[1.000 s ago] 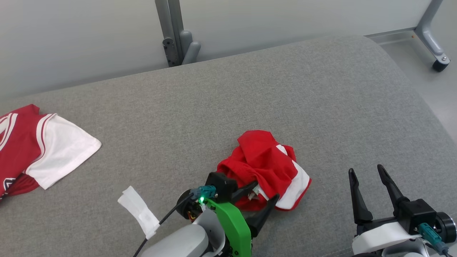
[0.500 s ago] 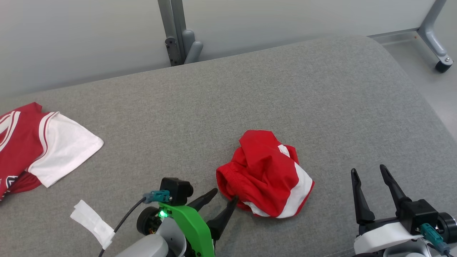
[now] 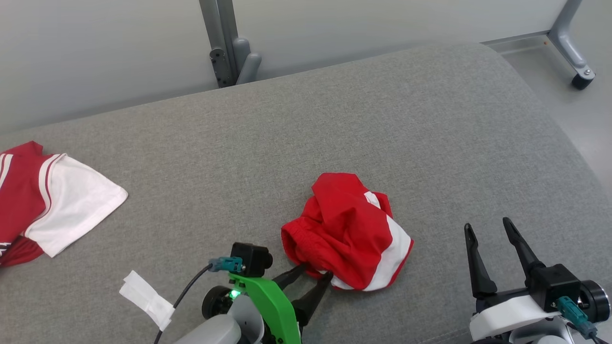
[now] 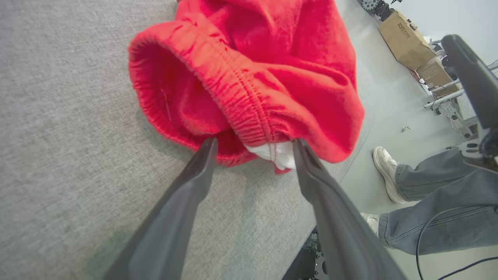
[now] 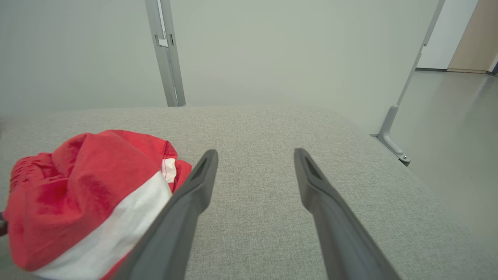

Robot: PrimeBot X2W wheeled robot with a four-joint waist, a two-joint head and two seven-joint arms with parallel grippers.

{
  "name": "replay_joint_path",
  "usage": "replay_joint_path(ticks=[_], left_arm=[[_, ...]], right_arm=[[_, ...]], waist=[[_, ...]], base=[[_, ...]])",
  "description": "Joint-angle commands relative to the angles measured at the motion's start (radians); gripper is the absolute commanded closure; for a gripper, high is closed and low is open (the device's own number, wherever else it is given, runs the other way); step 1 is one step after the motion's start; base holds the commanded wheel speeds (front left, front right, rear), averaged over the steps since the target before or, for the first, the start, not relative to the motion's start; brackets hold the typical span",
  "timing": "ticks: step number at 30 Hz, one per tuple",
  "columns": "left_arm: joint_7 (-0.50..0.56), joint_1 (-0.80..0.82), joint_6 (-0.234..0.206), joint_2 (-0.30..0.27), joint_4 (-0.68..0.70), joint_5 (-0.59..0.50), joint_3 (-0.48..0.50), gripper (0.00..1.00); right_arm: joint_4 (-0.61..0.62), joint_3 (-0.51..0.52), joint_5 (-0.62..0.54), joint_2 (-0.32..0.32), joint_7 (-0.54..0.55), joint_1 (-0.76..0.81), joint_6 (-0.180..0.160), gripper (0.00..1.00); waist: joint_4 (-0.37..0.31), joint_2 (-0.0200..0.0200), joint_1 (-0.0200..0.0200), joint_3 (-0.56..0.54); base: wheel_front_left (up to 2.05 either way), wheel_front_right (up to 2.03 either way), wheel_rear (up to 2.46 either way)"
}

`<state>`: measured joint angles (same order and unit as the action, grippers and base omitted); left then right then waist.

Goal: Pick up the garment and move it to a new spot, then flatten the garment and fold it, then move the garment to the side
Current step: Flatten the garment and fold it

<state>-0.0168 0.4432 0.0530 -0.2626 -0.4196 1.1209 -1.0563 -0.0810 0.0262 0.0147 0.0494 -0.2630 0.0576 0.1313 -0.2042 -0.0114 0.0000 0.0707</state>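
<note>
The garment point(image 3: 346, 231) is a crumpled pair of red shorts with a white side stripe, lying on the grey padded surface point(image 3: 382, 119). My left gripper point(image 3: 315, 272) is open at its near left edge. In the left wrist view the gripper point(image 4: 255, 143) has one fingertip on each side of the bunched red waistband point(image 4: 249, 101) and a bit of white fabric. My right gripper point(image 3: 486, 224) stands open to the right of the garment, apart from it. In the right wrist view this gripper point(image 5: 255, 152) holds nothing, with the garment point(image 5: 85, 190) at its left.
A red and white shirt point(image 3: 48, 205) lies at the far left. A white tag point(image 3: 146, 298) hangs on my left arm's cable. A metal post point(image 3: 224, 43) and a castered leg point(image 3: 573, 57) stand behind. A person's legs point(image 4: 428, 202) are off the surface's edge, with cardboard boxes point(image 4: 404, 39) beyond.
My left gripper drew back to the left off the garment, then came forward again to its near edge, open throughout. The right gripper has held still. The camera has shifted slightly.
</note>
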Motion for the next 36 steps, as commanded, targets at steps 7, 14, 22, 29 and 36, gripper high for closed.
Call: replay_joint_path(ticks=[7,14,22,29,36], left_arm=[[-0.028,0.017,0.035,0.023,-0.106,0.022,0.009,0.0],[-0.037,0.019,0.07,0.041,-0.095,0.057,0.007,0.03],[-0.027,0.022,0.079,0.032,-0.023,0.1,0.002,0.68],[-0.008,0.032,0.079,0.016,0.02,0.102,-0.024,1.0],[-0.001,0.055,0.034,-0.141,0.172,0.082,0.02,1.0]], right_arm=[[0.005,0.005,-0.007,0.002,-0.003,-0.001,-0.001,0.0],[0.003,0.01,-0.008,0.002,-0.003,0.009,-0.001,0.0],[0.003,0.012,-0.008,0.002,-0.003,0.005,-0.001,0.0],[0.004,0.007,0.002,0.002,-0.003,0.005,-0.001,0.0],[0.005,0.019,0.005,0.002,-0.003,0.023,-0.001,0.0]], waist=[[-0.025,0.0114,0.0,0.01],[-0.029,0.0114,0.0,0.007],[-0.018,0.0114,0.0,0.008],[-0.015,0.0114,0.0,0.007],[-0.01,0.0114,0.0,-0.002]], base=[[0.0,0.0,0.0],[0.0,0.0,0.0],[0.0,0.0,0.0],[0.0,0.0,0.0],[0.0,0.0,0.0]])
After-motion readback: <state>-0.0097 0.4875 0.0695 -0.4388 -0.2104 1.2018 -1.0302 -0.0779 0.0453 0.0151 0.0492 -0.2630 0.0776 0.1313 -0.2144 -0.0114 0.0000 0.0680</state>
